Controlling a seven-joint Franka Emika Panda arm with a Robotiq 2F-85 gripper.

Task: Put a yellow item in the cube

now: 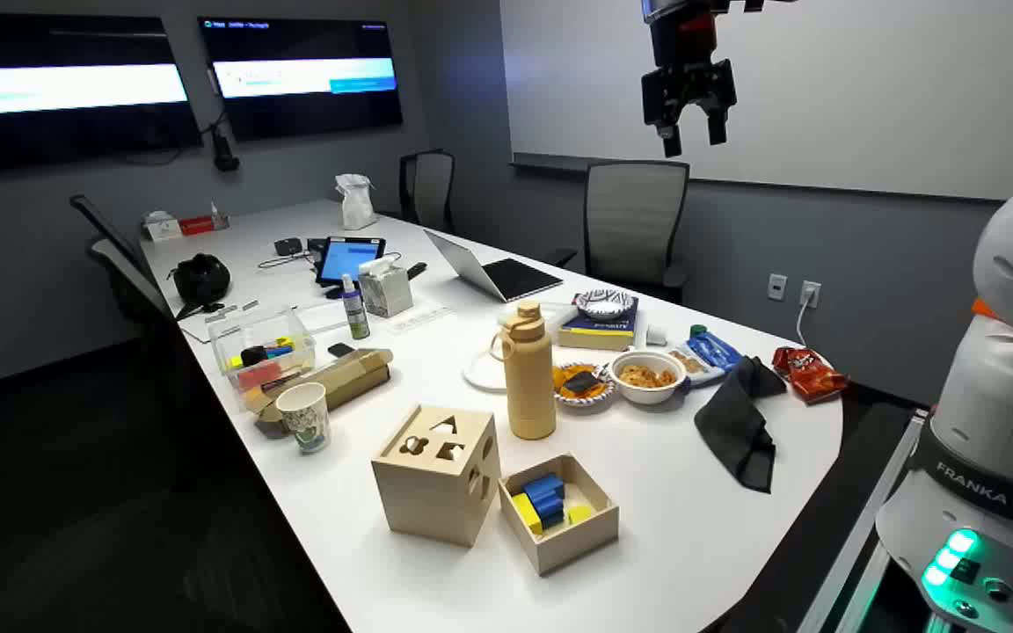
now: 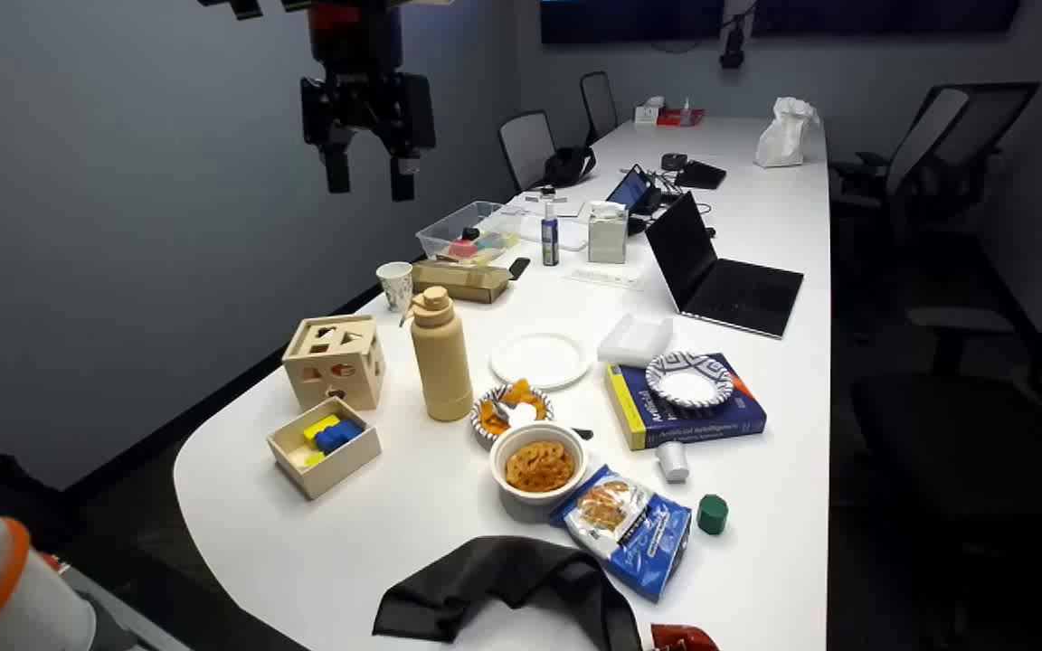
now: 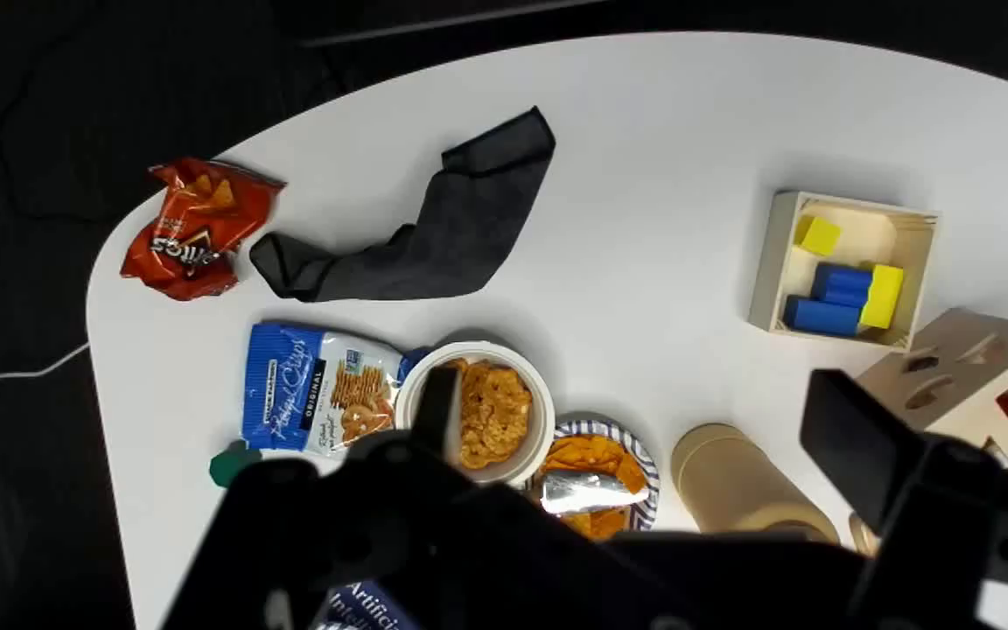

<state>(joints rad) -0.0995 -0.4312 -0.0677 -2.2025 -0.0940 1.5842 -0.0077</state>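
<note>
A: Nearest in the wrist view: claw (image 3: 644, 427), spread wide, holding nothing. Progress?

B: Apparently none yet. On the tabletop (image 3: 644, 175), the cube (image 1: 427, 497) stands upright, interior mostly hidden.

A: Yellow stock?

B: The wooden tray (image 1: 577, 542), just beside the cube, holds a larger yellow block (image 3: 882, 297) and a smaller yellow block (image 3: 819, 236). Left to do, I judge: grasp one, carry it over, fit it inside.

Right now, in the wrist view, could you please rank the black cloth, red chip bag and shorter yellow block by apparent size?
Largest: black cloth
Middle: red chip bag
Smallest: shorter yellow block
</note>
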